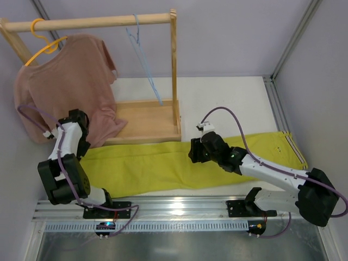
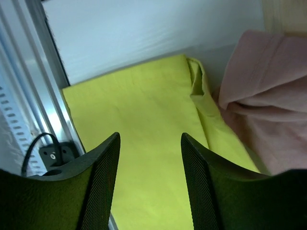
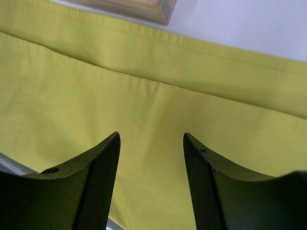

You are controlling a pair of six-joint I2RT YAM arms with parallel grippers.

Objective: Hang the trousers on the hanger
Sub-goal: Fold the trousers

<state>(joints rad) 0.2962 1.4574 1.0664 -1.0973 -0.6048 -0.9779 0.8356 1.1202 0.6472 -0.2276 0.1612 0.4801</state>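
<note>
From above, the trousers (image 1: 179, 163) lie flat and stretched out across the table (image 1: 228, 98) in front of my bases, with the striped waistband at the right end. The hanger (image 1: 145, 65) hangs bare by its hook from the wooden rail (image 1: 98, 23), well apart from the cloth, to the right of the pink shirt (image 1: 70, 87) on its yellow hanger (image 1: 46, 46). My left gripper (image 1: 79, 159) is at the left end of the trousers, next to the shirt's lower edge. My right gripper (image 1: 196, 152) is over the middle of the cloth, just in front of the wooden base (image 1: 147, 119). Through my left wrist, my left gripper (image 2: 149, 139) has its jaws spread with nothing between them. Beyond them are the trousers (image 2: 139, 105), and the pink shirt (image 2: 268, 105) lies against their right edge. Through my right wrist, my right gripper (image 3: 151, 136) also has its jaws held wide and gripping nothing, with smooth trousers (image 3: 144, 86) below them. A corner of the wooden base (image 3: 144, 7) shows at the top, touching the cloth's far edge.
</note>
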